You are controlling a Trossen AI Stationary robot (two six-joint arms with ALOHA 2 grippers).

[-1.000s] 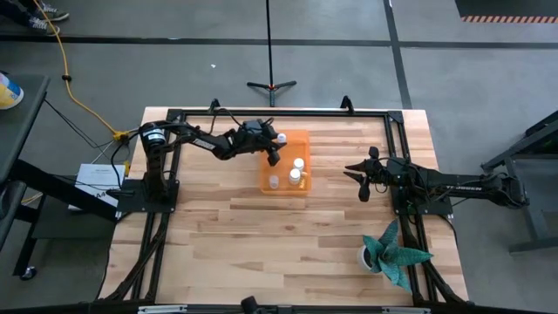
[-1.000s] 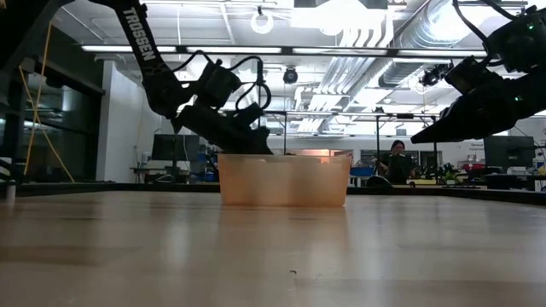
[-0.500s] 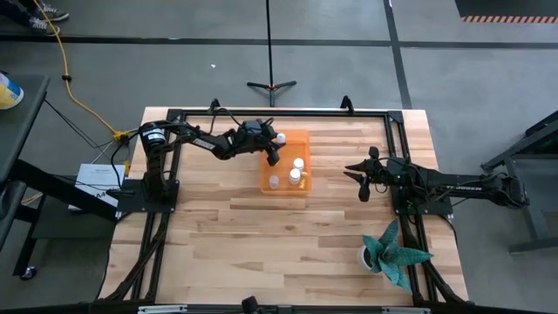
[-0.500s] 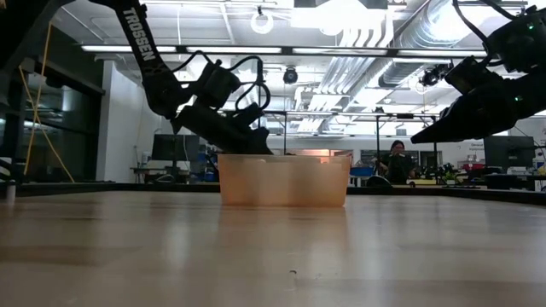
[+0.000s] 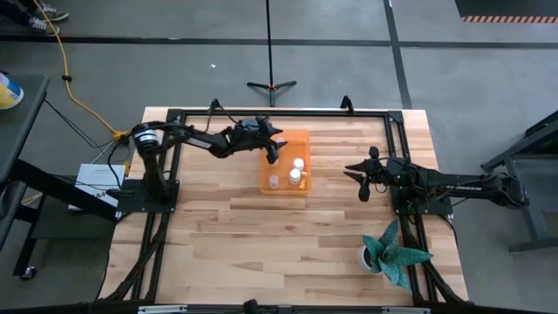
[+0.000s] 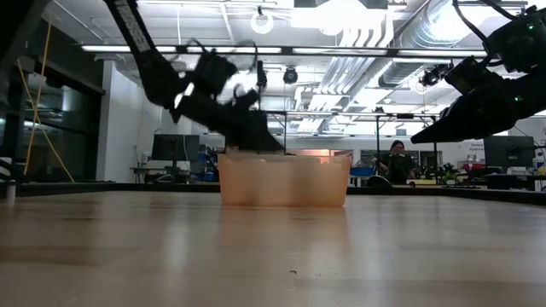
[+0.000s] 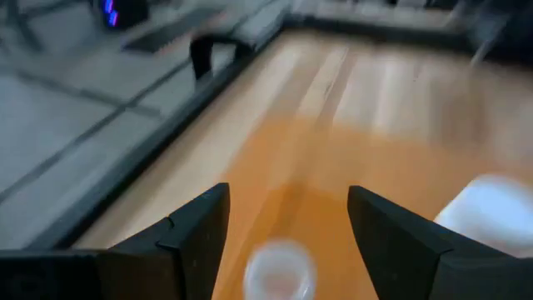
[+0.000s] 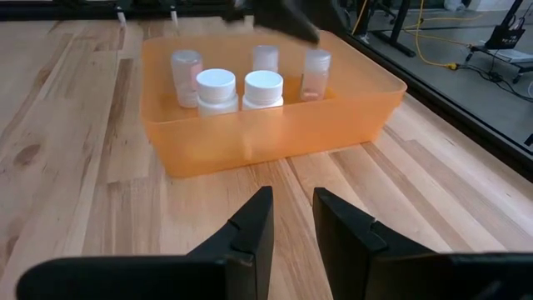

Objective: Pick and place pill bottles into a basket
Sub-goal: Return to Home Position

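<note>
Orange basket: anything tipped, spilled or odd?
Nothing stands out. The translucent orange plastic basket sits flat on the wooden table; five small pill bottles stand upright inside. The left gripper hangs open above it; the right gripper waits mostly closed alongside.

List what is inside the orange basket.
Five pill bottles stand in the basket; two have broad white caps. The left tool overhangs one corner, so anything beneath it is hidden.

Dark jointed arms (image 5: 453,185), white lettering (image 5: 463,185), angular black claw fingers (image 8: 250,229)
</note>
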